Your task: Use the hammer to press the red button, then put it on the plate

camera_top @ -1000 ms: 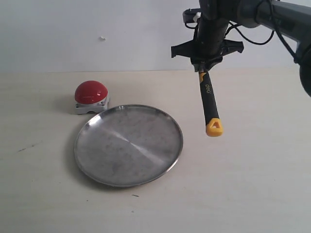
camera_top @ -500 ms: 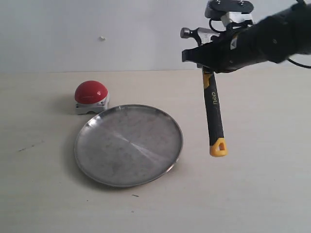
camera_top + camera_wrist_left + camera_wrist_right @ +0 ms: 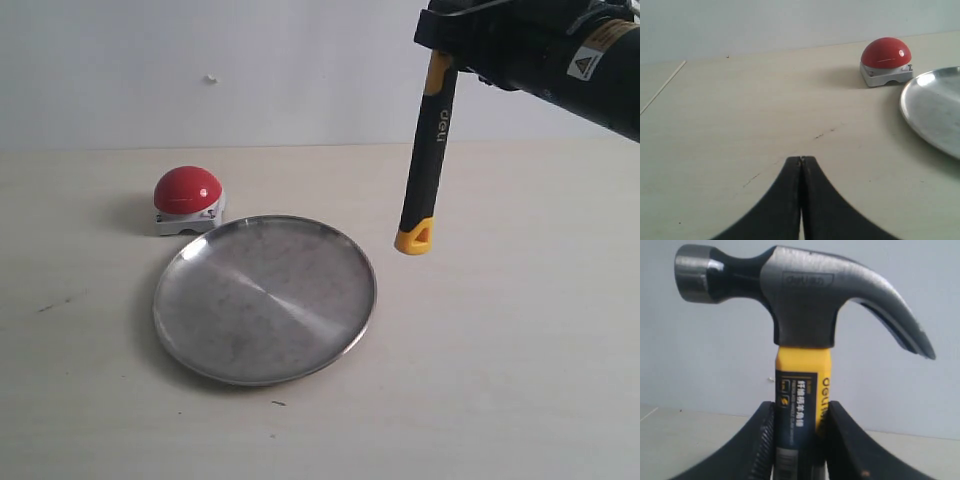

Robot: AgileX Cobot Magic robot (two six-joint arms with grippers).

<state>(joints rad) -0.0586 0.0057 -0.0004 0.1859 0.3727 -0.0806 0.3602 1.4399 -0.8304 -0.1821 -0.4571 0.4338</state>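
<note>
Exterior view, with both wrist views. My right gripper [image 3: 799,440] is clamped on the small claw hammer with a dark metal head and a black handle with a yellow neck [image 3: 428,150]. In the right wrist view, its two black fingers [image 3: 760,445] press the yellow neck on either side just below the head, with the round striking face and the curved claw above them. In the exterior view the hammer hangs handle-down and slightly tilted from the top of the frame, and its yellow looped end lies just outside the rim of the large round shallow silver metal plate [image 3: 265,298], at about 2 o'clock from the plate's centre. The loop is clear of the pale wooden table [image 3: 520,380]. The glossy red dome button on a low white-grey square base [image 3: 187,196] sits at about 10 o'clock from the plate, just beside its rim and well apart from the hammer. My left gripper [image 3: 801,200] is well above the table with its fingers pressed together on nothing, and the button and the plate's edge lie ahead of it.
</note>
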